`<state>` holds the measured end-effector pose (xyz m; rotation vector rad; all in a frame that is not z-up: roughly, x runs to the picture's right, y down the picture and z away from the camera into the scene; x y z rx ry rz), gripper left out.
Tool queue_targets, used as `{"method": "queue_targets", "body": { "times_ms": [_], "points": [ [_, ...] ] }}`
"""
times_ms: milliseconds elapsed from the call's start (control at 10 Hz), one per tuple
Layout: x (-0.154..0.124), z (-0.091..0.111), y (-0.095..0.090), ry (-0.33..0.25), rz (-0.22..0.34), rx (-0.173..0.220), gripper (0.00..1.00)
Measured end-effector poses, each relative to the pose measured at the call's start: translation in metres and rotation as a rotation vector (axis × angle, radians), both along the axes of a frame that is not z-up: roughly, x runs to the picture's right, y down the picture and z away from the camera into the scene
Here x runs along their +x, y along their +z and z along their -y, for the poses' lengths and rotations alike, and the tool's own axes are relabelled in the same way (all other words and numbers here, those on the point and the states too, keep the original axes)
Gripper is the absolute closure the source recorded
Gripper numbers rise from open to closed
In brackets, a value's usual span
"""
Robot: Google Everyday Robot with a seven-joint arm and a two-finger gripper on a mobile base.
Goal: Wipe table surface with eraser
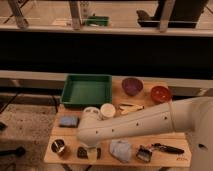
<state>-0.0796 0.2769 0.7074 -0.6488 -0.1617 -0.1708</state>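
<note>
Gripper [89,146] parked low at the front of the bench [165,159], right over the dark eraser [83,152].

Can't tell how the jaws are set, the wrist hides them. I'd press flat on the eraser and drag slow strokes, dodging the metal cup [59,147] and crumpled cloth [120,149]. Further back: blue sponge [68,121], white cup [107,110], green tray [87,90], purple bowl [132,85], red bowl [160,93]. Wooden bench, stone floor, dark railing behind.

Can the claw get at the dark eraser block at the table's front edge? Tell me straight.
Probably yes. The claw hangs low at the front of the wooden table, right above the dark eraser block, with the small metal cup to one side and the crumpled grey cloth to the other, neither blocking it.
</note>
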Motion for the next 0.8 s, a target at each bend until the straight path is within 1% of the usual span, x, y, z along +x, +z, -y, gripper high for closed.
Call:
{"method": "queue_targets", "body": {
  "times_ms": [200,300,400,500,600,700,800],
  "points": [
    [-0.005,0.017,-0.022,-0.003,0.026,0.025,0.20],
    [-0.007,0.028,-0.037,-0.008,0.042,0.040,0.21],
    [-0.008,0.040,-0.051,-0.013,0.040,0.039,0.29],
    [-0.009,0.045,-0.056,-0.012,0.040,0.037,0.36],
    [-0.010,0.046,-0.060,-0.009,0.039,0.034,0.39],
    [-0.010,0.043,-0.061,-0.009,0.038,0.030,0.37],
    [-0.014,0.036,-0.058,-0.004,0.044,0.026,0.28]
  ]
}}
